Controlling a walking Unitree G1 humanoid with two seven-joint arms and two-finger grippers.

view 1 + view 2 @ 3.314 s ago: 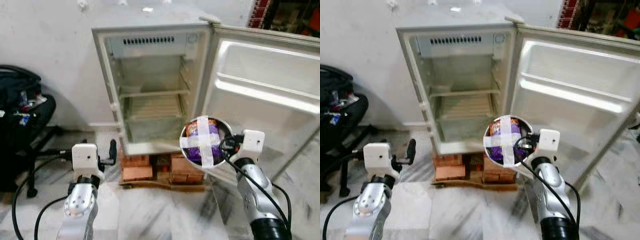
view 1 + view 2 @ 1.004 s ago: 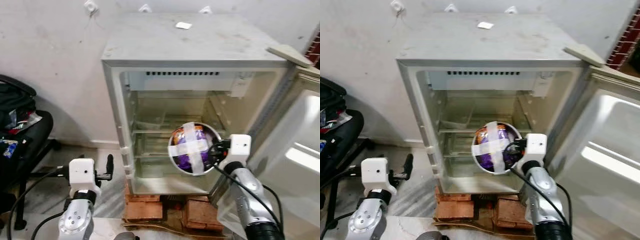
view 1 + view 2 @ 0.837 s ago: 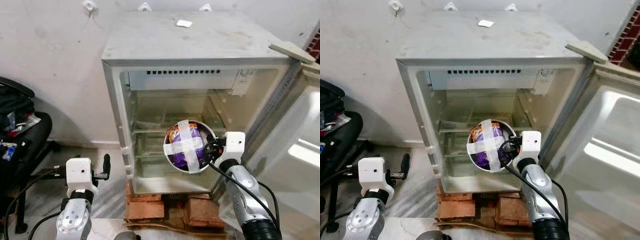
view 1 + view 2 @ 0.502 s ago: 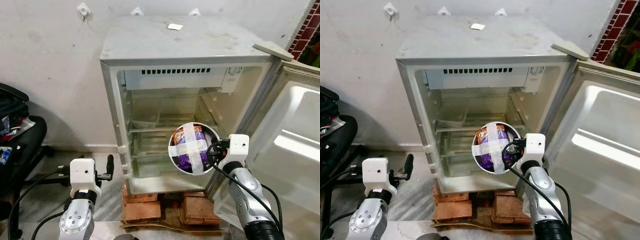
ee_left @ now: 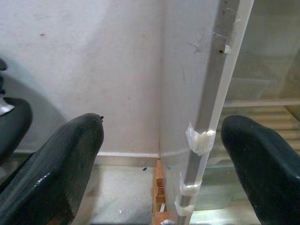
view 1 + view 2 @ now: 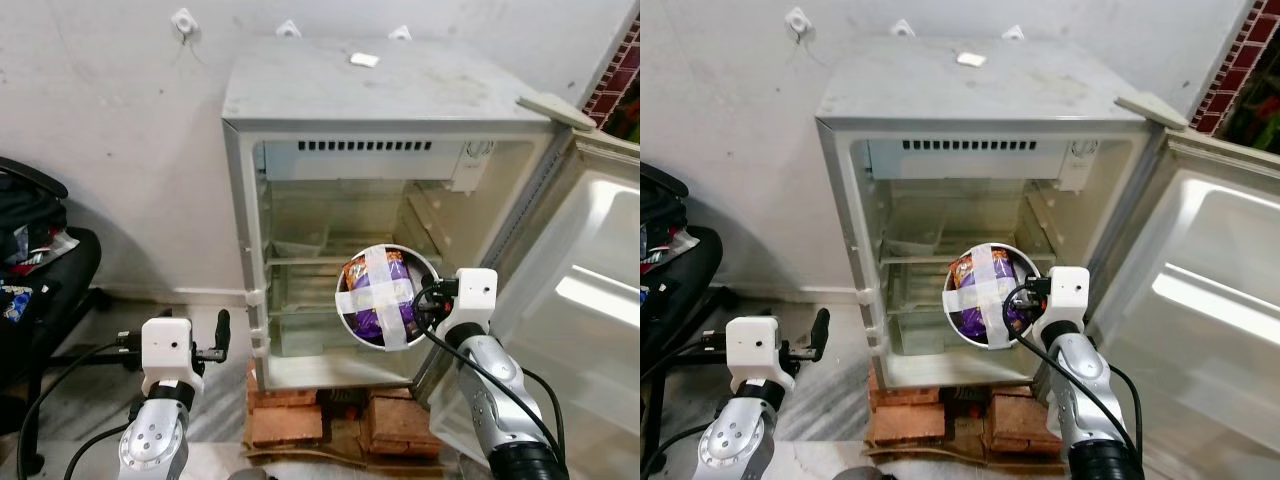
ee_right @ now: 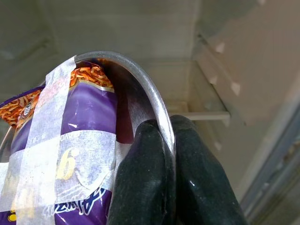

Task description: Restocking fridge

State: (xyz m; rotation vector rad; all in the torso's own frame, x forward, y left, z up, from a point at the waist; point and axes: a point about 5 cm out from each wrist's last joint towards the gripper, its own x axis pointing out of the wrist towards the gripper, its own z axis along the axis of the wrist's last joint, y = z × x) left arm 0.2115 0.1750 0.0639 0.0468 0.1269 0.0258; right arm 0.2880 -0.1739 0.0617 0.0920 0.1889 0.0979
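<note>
A small grey fridge (image 6: 390, 90) stands with its door (image 6: 590, 290) swung open to the right, its shelves bare. My right gripper (image 6: 428, 298) is shut on the rim of a steel bowl (image 7: 140, 79), held in front of the lower shelf opening. Inside the bowl sits a purple and orange snack packet (image 6: 375, 298) taped in with a white cross of tape (image 7: 56, 154). My left gripper (image 6: 222, 330) stands open and low beside the fridge's left wall, holding nothing; its fingers (image 5: 61, 173) frame the fridge's left front edge (image 5: 211, 112).
The fridge rests on red bricks (image 6: 285, 425) above a marble floor. A black office chair (image 6: 45, 260) with clutter stands at the left against the white wall. A small white slip (image 6: 364, 60) lies on the fridge top. A brick wall edge (image 6: 1230, 70) shows at far right.
The view has shifted slightly, so the fridge sits a little further right in the picture. The bowl stays in my right gripper before the fridge opening. The left arm has shifted a little.
</note>
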